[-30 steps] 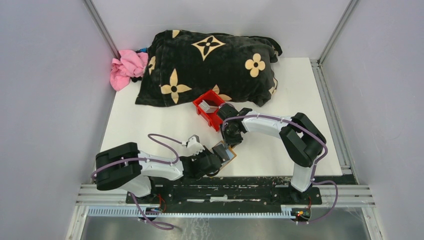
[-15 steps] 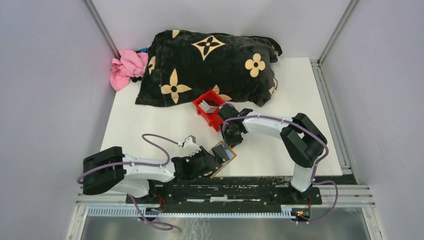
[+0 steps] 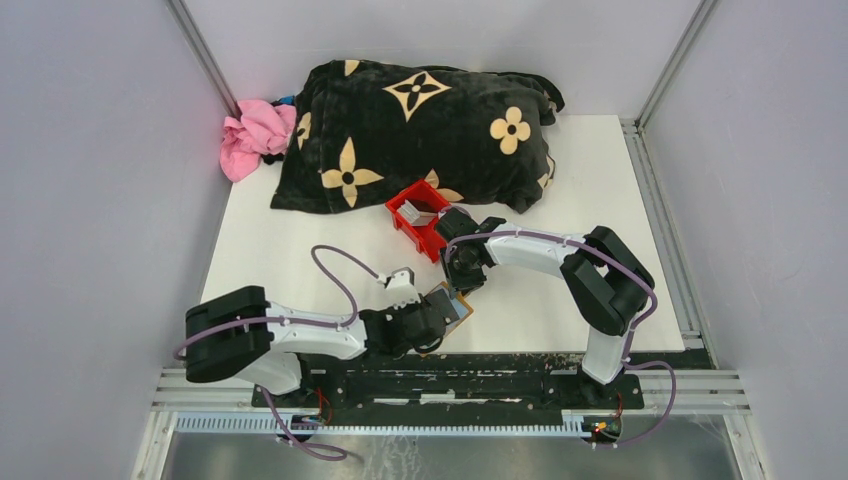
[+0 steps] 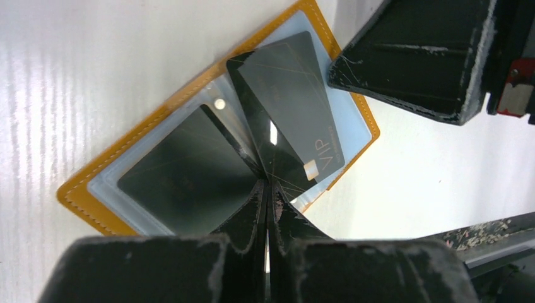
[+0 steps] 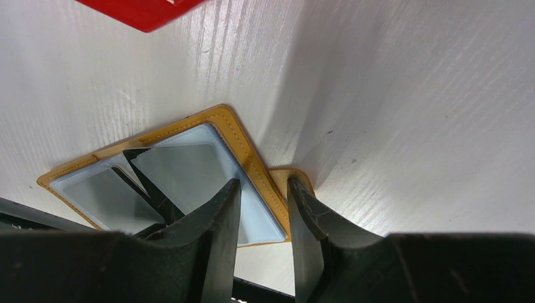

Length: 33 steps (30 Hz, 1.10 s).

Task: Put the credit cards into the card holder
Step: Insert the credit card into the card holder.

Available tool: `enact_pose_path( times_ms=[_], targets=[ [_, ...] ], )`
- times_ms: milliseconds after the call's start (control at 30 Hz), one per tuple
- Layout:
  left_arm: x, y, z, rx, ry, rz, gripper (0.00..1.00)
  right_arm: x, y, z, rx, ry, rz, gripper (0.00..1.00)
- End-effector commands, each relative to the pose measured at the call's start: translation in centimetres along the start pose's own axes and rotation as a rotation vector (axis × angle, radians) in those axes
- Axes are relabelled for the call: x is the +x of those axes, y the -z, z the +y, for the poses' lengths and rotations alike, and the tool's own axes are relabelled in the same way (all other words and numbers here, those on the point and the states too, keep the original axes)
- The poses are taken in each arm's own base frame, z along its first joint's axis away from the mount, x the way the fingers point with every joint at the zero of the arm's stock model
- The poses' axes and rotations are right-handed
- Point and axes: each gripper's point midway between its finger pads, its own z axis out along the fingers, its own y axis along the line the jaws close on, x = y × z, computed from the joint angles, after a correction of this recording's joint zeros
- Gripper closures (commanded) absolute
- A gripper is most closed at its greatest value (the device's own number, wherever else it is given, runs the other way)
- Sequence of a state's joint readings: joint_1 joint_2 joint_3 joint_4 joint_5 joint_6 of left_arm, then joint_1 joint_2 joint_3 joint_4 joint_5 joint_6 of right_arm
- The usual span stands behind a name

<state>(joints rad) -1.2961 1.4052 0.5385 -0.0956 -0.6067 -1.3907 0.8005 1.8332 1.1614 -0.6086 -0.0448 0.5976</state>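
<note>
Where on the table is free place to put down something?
Bare table on the left, between blanket and left arm, and on the right, beyond the right arm. Crowded in the middle, where bin, card holder and both arms meet.

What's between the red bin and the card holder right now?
Nothing: the right wrist view shows bare table from the red bin to the card holder.

Setting: robot lab test cell. Plain grey wall panels (image 3: 90, 150) w/ alu corner posts (image 3: 205, 60); white tabletop (image 3: 600, 170). Left arm (image 3: 300, 335) & right arm (image 3: 540, 250) bolted to black base plate (image 3: 500, 380) on alu rails (image 3: 450, 402); purple cabling (image 3: 335, 275) exposed.
</note>
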Motion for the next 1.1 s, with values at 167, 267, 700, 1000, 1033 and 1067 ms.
enact_pose_path(
  times_ms=[167,267,700,1000,1033,1067],
  targets=[
    [1.5,-0.4,-0.6,0.0,-0.179,0.068,0.97,1.1,-0.3,-0.8,0.026,-0.005,0.023,0.6],
    [1.6,-0.6,-0.9,0.011,-0.177,0.067,0.97,1.2,-0.3,-0.8,0.025,-0.005,0.023,0.6],
    [1.2,-1.3,-2.6,0.019,-0.192,0.036,0.97,1.4,-0.3,-0.9,0.027,0.0,0.027,0.6],
    [-0.7,-1.4,-1.8,-0.048,-0.202,-0.055,0.96,1.3,-0.2,-0.9,0.025,0.004,0.029,0.6],
    [-1.1,-1.3,-1.6,-0.062,-0.201,-0.071,0.96,1.3,-0.1,-0.9,0.024,0.004,0.029,0.6],
    [-1.6,-1.1,-1.4,-0.074,-0.196,-0.088,0.95,1.3,-0.1,-0.9,0.023,0.006,0.03,0.6]
  ],
)
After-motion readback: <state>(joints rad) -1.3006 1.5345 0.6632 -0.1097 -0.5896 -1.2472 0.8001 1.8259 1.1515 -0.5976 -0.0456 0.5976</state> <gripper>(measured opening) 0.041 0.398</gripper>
